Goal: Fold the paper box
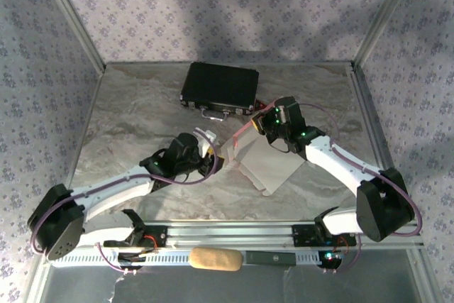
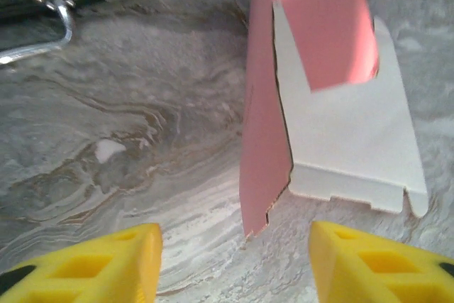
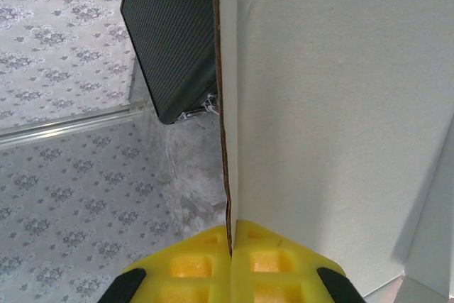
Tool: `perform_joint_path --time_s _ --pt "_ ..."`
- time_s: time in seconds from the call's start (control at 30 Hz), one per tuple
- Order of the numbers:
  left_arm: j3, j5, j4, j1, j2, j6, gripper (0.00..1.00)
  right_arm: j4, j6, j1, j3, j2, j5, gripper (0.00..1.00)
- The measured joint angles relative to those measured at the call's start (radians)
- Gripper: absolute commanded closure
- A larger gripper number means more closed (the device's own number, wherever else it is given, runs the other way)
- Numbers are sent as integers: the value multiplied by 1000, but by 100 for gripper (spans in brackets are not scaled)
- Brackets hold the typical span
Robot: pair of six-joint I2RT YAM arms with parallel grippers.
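Observation:
The paper box [image 1: 266, 164] lies partly folded at mid-table, pale inside, with one pink panel [image 2: 264, 125] standing upright. In the left wrist view that panel's lower corner sits just ahead of my left gripper [image 2: 234, 267], between its yellow fingertips [image 2: 106, 264] but touching neither. This gripper is open and holds nothing. A pale panel [image 2: 351, 140] lies flat to the right of the upright one. My right gripper [image 3: 230, 250] is shut on the edge of a raised card panel [image 3: 340, 104], at the box's far side [image 1: 264, 127].
A black hard case [image 1: 218, 86] with a metal handle [image 2: 60, 26] stands at the back of the table, close behind the box. A tan oblong object [image 1: 215, 259] rests on the front rail. Patterned walls and metal frame posts enclose the marble-look table [image 1: 135, 118].

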Motion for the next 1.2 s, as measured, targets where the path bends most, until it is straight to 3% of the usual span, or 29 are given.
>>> perform_joint_path --time_s 0.2,0.5,0.8,1.07,1.2 --pt "37 -87 -71 -67 -110 -23 39 -6 3 0 0 0 0 100" --pt "64 -155 -53 -78 108 -44 44 -10 21 0 1 0 0 100" --pt "121 -278 61 -138 265 -81 71 -10 42 0 2 0 0 100" --pt "106 -430 119 -200 278 -129 70 -13 57 -8 2 0 0 100" --pt "69 -478 141 -223 262 -159 75 -13 63 -10 2 0 0 100"
